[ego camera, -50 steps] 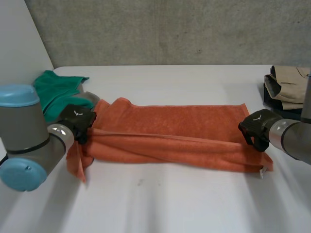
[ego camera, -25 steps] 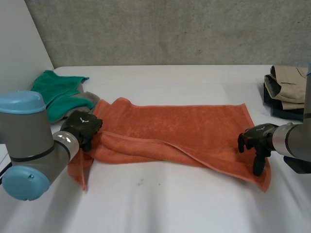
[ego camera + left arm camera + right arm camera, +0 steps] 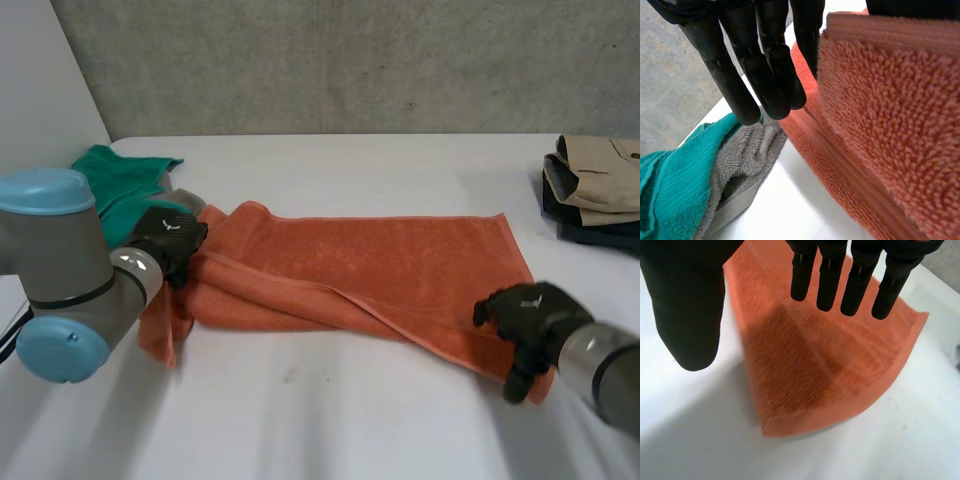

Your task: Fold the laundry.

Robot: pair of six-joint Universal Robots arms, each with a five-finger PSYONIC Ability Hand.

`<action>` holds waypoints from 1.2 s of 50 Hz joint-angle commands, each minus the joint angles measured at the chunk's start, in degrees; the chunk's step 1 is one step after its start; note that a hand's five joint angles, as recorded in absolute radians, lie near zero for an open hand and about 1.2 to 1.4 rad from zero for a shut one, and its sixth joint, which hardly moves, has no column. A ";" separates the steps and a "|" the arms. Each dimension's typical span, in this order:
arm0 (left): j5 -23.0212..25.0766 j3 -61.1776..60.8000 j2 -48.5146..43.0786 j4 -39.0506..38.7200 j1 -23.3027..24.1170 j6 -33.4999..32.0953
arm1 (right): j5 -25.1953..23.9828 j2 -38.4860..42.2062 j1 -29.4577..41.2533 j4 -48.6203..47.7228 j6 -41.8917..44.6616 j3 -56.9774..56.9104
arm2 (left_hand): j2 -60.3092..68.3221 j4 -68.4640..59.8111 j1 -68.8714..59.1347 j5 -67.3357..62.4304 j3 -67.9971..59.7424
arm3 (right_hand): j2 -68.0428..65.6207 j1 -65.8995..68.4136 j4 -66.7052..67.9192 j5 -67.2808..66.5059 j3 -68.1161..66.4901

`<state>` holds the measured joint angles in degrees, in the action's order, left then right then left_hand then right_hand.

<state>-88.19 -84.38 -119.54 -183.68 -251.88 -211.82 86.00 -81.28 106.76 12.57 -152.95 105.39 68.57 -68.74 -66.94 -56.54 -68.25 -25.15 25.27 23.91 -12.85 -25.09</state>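
1. A white bench (image 3: 350, 420) under a bare concrete wall (image 3: 350, 60), and an orange towel (image 3: 380, 260) stretched across the middle of it, end to end from left to right.
2. The left hand (image 3: 168, 240) is at the towel's left end. Its straight fingers (image 3: 755, 65) and thumb appear to pinch the hem between them. That end is bunched and raised, with a flap hanging down below the hand.
3. The right hand (image 3: 525, 315) hovers over the near right corner with fingers (image 3: 855, 280) straight and thumb spread wide, holding nothing. The corner lies flat on the bench under its palm.
4. Progress: the near long edge is turned over at the left only, and the ridge slants off towards that right corner. The right end is a single layer. I'd call this fold started, not finished.
5. A green cloth (image 3: 120, 185) and a grey cloth (image 3: 747, 150) lie crumpled just behind the left hand, apparently waiting their turn.
6. At the far right edge, a stack of clothes (image 3: 595, 185) looks neatly folded.
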 commanded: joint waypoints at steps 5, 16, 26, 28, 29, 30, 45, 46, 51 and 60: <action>-0.14 2.47 -1.92 0.42 0.33 0.09 | 6.02 1.74 1.25 -19.23 -0.24 11.06 | 11.43 -11.26 -13.06 -13.46 -11.75 | -2.08 1.97 3.33 -4.39 -2.15; -0.22 2.12 -1.92 0.42 0.34 0.09 | 6.37 9.91 1.34 -27.94 0.64 8.69 | 11.43 -11.26 -13.06 -13.46 -11.75 | -8.97 8.86 10.22 -11.28 -9.04; -0.40 1.06 -1.66 0.60 0.16 0.18 | 6.81 12.90 0.55 -35.15 3.27 6.40 | 11.43 -11.26 -13.06 -13.46 -11.75 | -45.75 45.63 46.99 -48.05 -45.81; -0.40 0.36 -1.05 0.69 0.07 0.18 | 7.51 12.47 0.11 -37.18 5.38 5.26 | 11.43 -11.26 -13.06 -13.46 -11.75 | -54.84 54.73 56.08 -57.15 -54.91; -0.40 0.10 -0.78 0.86 0.16 0.18 | 7.77 12.20 -0.06 -37.44 6.25 4.74 | 11.43 -11.26 -13.06 -13.46 -11.75 | -54.85 54.73 56.09 -57.15 -54.91; -0.40 -0.25 -0.43 1.04 0.07 0.18 | 7.86 11.77 -0.33 -37.44 7.22 4.21 | 11.43 -11.26 -13.06 -13.46 -11.75 | -54.85 54.73 56.09 -57.15 -54.91; 0.22 -13.70 16.62 13.17 0.77 -0.88 | 6.29 1.13 -4.72 8.95 24.90 -14.25 | 11.43 -11.26 -13.06 -13.46 -11.75 | -54.85 54.73 56.09 -57.15 -54.91; 0.13 -14.49 16.45 13.34 0.77 -0.97 | 6.11 1.30 -4.98 11.05 24.90 -14.86 | 11.43 -11.26 -13.06 -13.46 -11.75 | -54.85 54.73 56.09 -57.15 -54.91; -0.31 -13.11 8.22 9.94 -0.01 -5.17 | 1.03 8.31 -6.57 11.36 23.41 -21.25 | 11.43 -11.26 -13.06 -13.46 -11.75 | -54.85 54.73 56.09 -57.15 -54.91; 0.22 10.00 2.21 -5.71 -1.78 -13.62 | 3.38 19.67 -6.04 -2.27 6.19 -44.12 | 11.43 -11.26 -13.06 -13.46 -11.75 | -54.85 54.73 56.09 -57.15 -54.91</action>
<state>-88.41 -90.43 -114.37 -178.65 -252.86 -221.30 87.32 -68.26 100.39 20.48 -134.94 76.23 68.65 -68.76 -66.94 -56.54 -68.35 -67.33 64.55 68.65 -57.72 -68.24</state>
